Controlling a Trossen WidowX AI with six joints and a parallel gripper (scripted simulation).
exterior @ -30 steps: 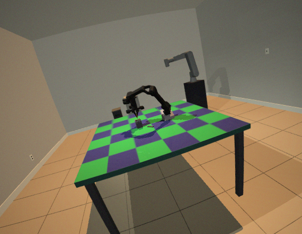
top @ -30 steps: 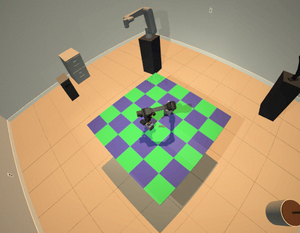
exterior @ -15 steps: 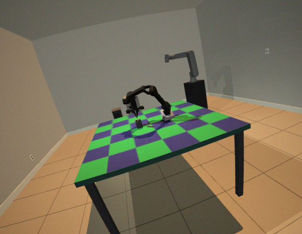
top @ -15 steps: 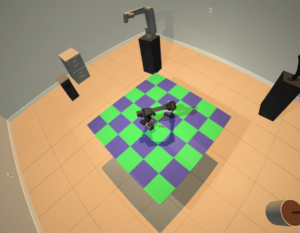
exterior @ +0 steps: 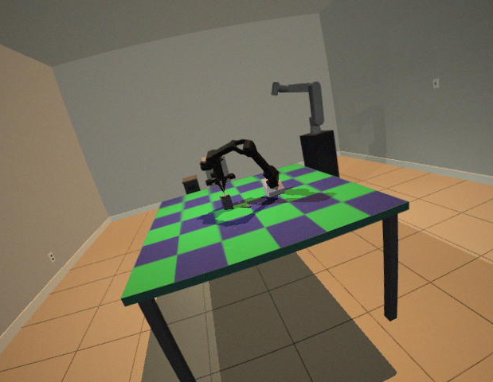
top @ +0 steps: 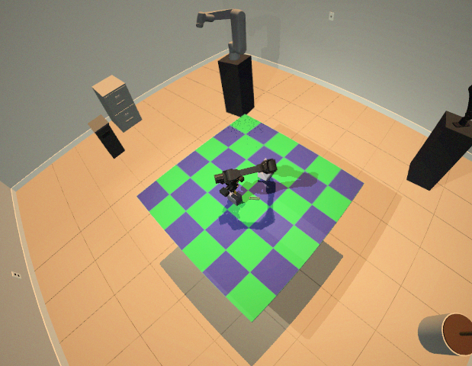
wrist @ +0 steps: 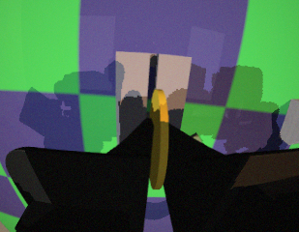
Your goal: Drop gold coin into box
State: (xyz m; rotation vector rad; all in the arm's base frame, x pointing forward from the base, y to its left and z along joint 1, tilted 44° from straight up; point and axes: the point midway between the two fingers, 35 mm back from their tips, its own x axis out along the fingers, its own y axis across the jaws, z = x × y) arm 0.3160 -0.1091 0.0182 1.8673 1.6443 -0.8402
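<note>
A: Nearest the lens in the wrist view, lower half of the frame: gripper (wrist: 157,155) pinched on the gold coin (wrist: 159,138), held edge-on and upright between the two dark fingers.

B: Beyond it, centre of the frame, just above the coin's top edge: grey box (wrist: 153,91), dark slot (wrist: 152,73) running up the lid, nearly in line with the coin but seemingly a touch to its left.

A: In the exterior view, left of centre: gripper (exterior: 222,185) hanging just over the box (exterior: 227,201), coin apparently not yet in. On the checkered table (exterior: 279,230), to the right of the box in the top view, a small thing lying low, probably the holder (top: 253,197); too small to be sure.

B: Likely trouble: a slot barely wider than the coin. Any slight offset or twist at release, and the rim lands on the lid, tips flat or rolls off across the table. Also possible: jamming part-way if lowered while skewed, or slipping in the grip under a push.

A: Safer to square up first, then let go.
</note>
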